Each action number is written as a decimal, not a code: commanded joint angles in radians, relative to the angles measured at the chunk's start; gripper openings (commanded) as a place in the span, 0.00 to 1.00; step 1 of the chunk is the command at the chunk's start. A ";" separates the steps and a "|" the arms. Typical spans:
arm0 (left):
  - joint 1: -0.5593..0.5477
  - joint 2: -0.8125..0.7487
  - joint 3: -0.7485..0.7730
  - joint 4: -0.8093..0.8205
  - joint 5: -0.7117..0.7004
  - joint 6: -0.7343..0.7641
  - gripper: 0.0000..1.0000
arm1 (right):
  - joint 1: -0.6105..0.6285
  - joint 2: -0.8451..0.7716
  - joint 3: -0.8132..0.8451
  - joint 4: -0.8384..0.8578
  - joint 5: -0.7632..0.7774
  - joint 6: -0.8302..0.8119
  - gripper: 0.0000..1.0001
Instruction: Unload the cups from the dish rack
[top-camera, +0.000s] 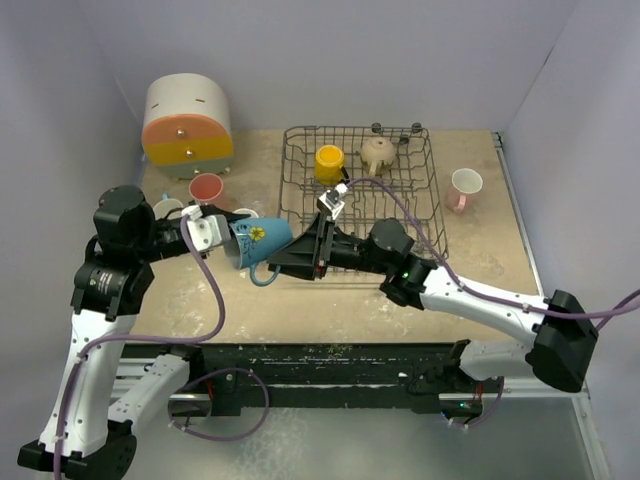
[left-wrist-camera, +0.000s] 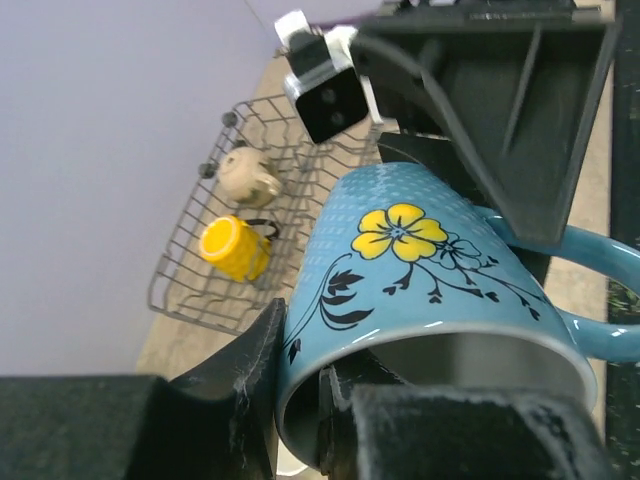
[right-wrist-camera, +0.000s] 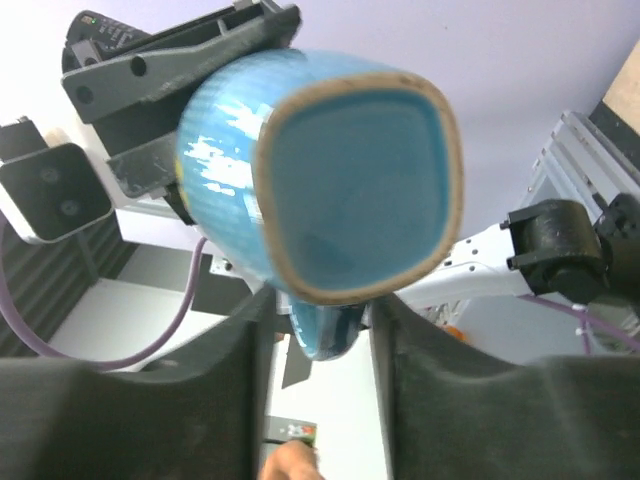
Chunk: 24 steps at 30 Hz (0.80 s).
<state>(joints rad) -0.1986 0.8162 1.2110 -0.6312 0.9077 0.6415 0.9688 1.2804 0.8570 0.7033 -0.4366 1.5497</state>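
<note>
A blue mug with a yellow flower (top-camera: 258, 240) hangs in the air left of the dish rack (top-camera: 437, 215), tipped on its side. My left gripper (top-camera: 222, 240) is shut on its rim, one finger inside and one outside (left-wrist-camera: 300, 390). My right gripper (top-camera: 292, 260) is at the mug's base; its fingers stand on either side of the handle (right-wrist-camera: 325, 335) with small gaps, open (right-wrist-camera: 322, 350). The mug's bottom (right-wrist-camera: 350, 170) shows large in the right wrist view. A yellow cup (top-camera: 329, 163) and a tan cup (top-camera: 378, 153) sit in the rack, also in the left wrist view (left-wrist-camera: 232, 247).
A pink mug (top-camera: 465, 188) stands on the table right of the rack. A salmon tumbler (top-camera: 207, 188) and two pale cups (top-camera: 168, 208) stand left of it, near the white, orange and yellow drawer box (top-camera: 187, 125). Walls close in on three sides.
</note>
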 joint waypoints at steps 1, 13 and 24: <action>-0.001 0.015 0.019 -0.032 0.063 -0.009 0.00 | -0.058 -0.132 0.046 -0.176 0.007 -0.125 0.60; -0.145 0.273 0.145 -0.355 -0.089 0.217 0.00 | -0.470 -0.165 0.337 -1.294 0.352 -0.762 0.94; -0.655 0.568 0.106 -0.258 -0.458 0.167 0.00 | -0.600 0.024 0.585 -1.432 0.495 -0.884 0.99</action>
<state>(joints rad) -0.7383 1.3041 1.3048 -0.9562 0.5644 0.8120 0.3943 1.2591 1.3563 -0.6483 -0.0311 0.7494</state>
